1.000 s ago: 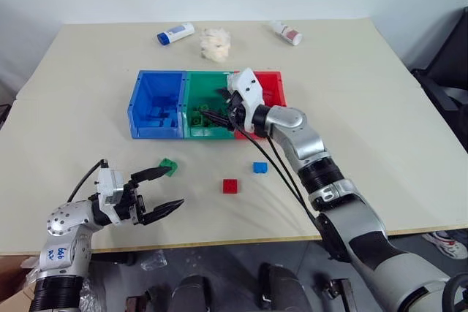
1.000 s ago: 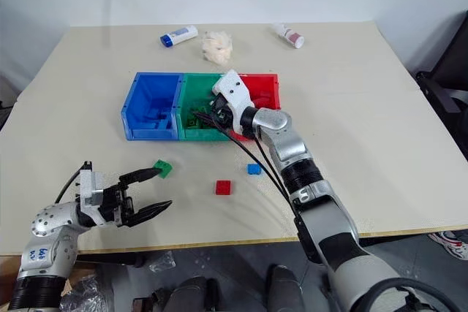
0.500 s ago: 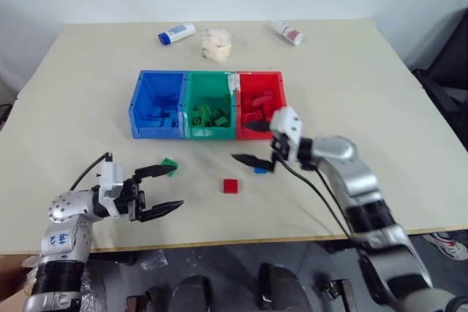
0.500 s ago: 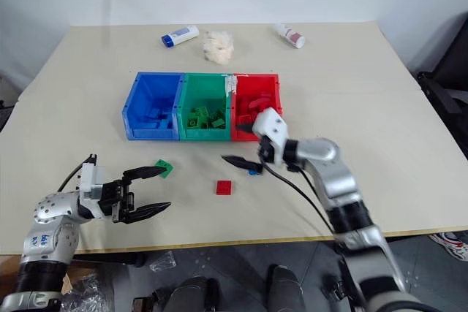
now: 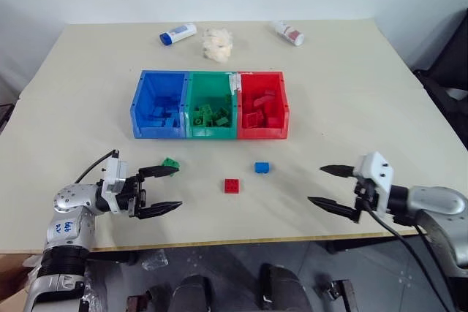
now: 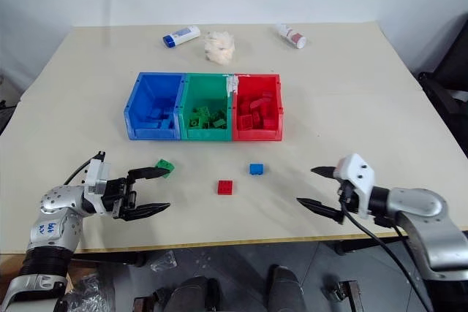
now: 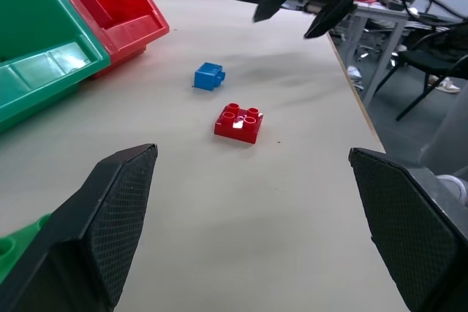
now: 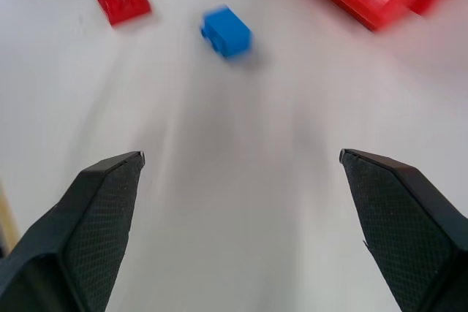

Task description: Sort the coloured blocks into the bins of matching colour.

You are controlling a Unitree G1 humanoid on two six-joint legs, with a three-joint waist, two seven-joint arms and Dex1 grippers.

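Lying loose, studded plastic red block [image 5: 232,185], blue block [image 5: 262,167]

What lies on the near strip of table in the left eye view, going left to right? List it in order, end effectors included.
Left end effector → green block → red block → blue block → right end effector.
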